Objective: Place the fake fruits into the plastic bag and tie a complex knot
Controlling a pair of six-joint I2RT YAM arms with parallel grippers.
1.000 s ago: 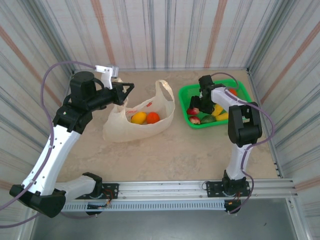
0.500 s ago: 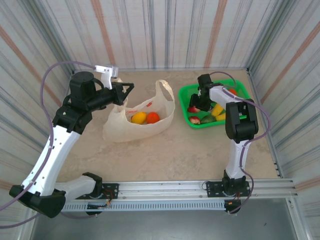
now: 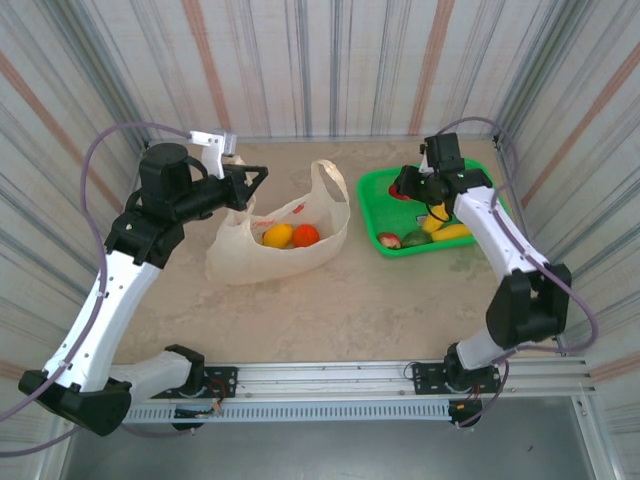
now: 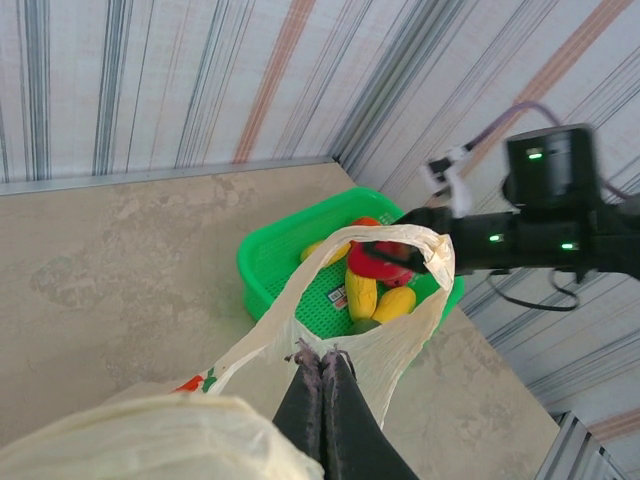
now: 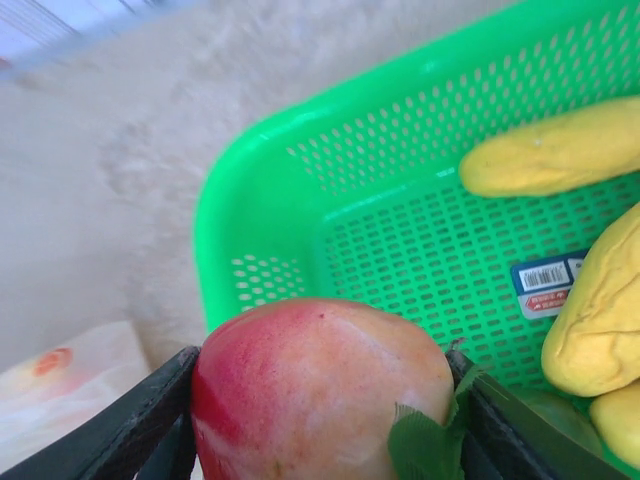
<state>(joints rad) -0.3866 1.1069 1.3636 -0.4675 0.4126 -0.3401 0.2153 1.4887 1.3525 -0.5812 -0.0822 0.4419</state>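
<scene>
Whereas a second ago the right fingers (image 3: 412, 181) were down among the green basket's (image 3: 372, 222) fruits, from above they now hang over its far-left corner, clasping a red fruit (image 3: 401, 192); the plastic bag (image 3: 240, 262) lies lengthwise left-to-right on the tabletop (image 3: 350, 300). At the left wrist, the left fingers (image 4: 312, 410) are shut on nothing, its handle (image 4: 262, 335) looped over the gripper behind their tips, and the bag's body is a blur below. At the right wrist, the fruit sits wedged between both fingers, its underside cut off.

The top camera hangs high over the near edge at 6 o'clock, looking down toward 12 across the whole table (image 3: 380, 300). The left wrist camera sits just above the bag (image 4: 140, 440), facing about 3 o'clock toward the green basket (image 4: 262, 275). The right wrist camera looks steeply down at very close range, with a red fruit (image 5: 320, 390) across its lower frame. All three views share the basket.
</scene>
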